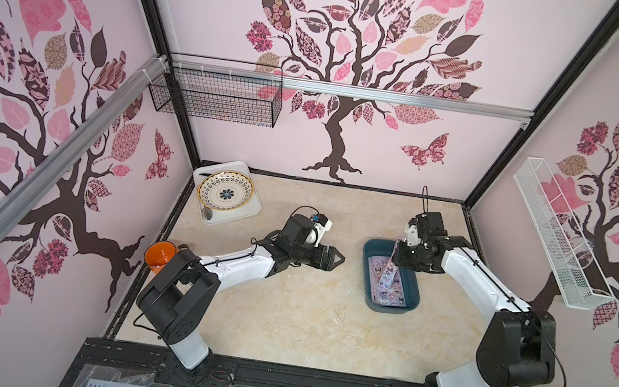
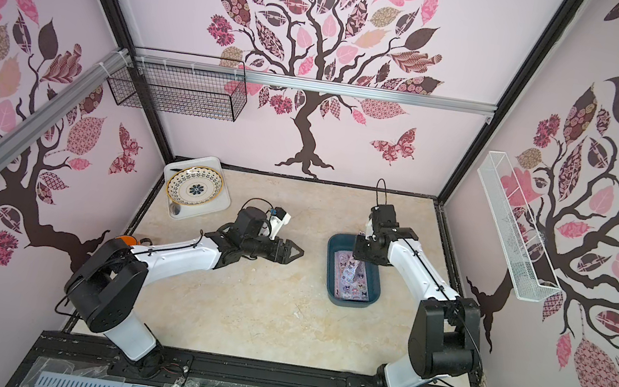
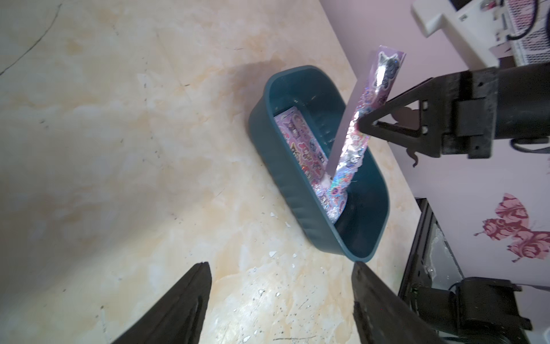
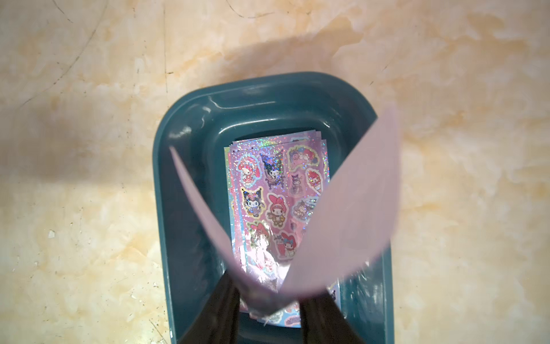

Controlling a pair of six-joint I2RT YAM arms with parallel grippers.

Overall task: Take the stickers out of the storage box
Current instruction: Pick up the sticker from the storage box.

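Left of the storage box (image 1: 412, 293), the left tool (image 1: 339, 259) hung over the bench (image 1: 300, 319), its jaws spread wide and holding nothing. Inside the storage box lay a stack of cartoon stickers (image 4: 276, 193). Above the storage box, the right tool (image 3: 361, 124) pinched one sticker sheet (image 4: 354, 208), folded lengthwise and tilted, its lower end down inside the box. Beyond the storage box, far to its left, a patterned plate (image 1: 225, 191) sat on a white tray (image 1: 250, 210).
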